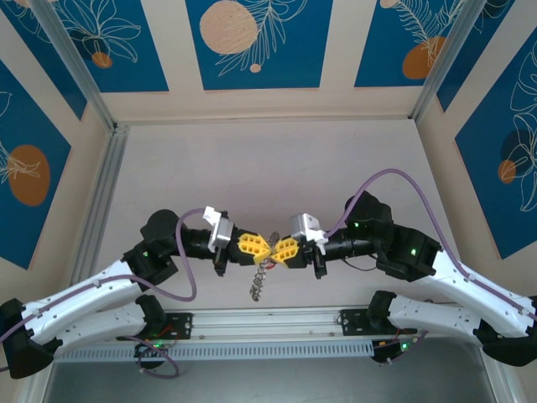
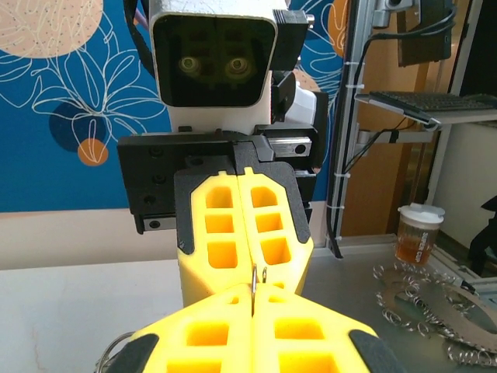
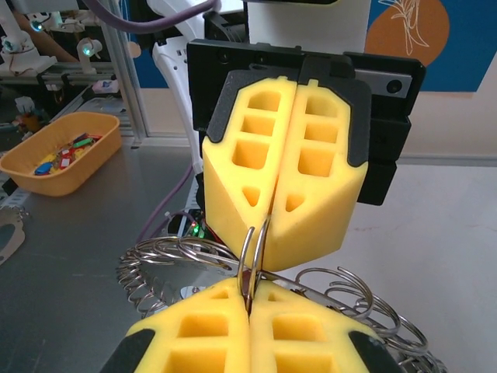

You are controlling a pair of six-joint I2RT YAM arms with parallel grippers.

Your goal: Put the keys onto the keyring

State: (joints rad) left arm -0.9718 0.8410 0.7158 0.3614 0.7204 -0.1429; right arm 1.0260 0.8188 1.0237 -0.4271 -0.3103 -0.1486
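Above the table's near middle, my left gripper [image 1: 264, 249] and right gripper [image 1: 274, 249] meet tip to tip, both shut. Each pinches the thin silvery keyring [image 3: 254, 247], whose two wire turns stand edge-on between the yellow tips. In the left wrist view my left gripper [image 2: 252, 301] clamps the keyring [image 2: 254, 281], with the right gripper's fingers [image 2: 268, 225] facing it. In the right wrist view my right gripper [image 3: 250, 301] holds the same wire below the left gripper's fingers [image 3: 311, 179]. Wire loops [image 1: 260, 281] dangle beneath as a silvery bunch, seen as a fringe [image 3: 167, 260]. The red-headed piece is mostly hidden.
An orange basket [image 3: 23, 167] of coloured bits sits on the metal bench to the left in the right wrist view. A lidded cup [image 2: 418, 233] of amber liquid and a second fringed metal ring [image 2: 419, 299] lie on the bench. An aluminium rail [image 1: 268, 323] runs along the near edge.
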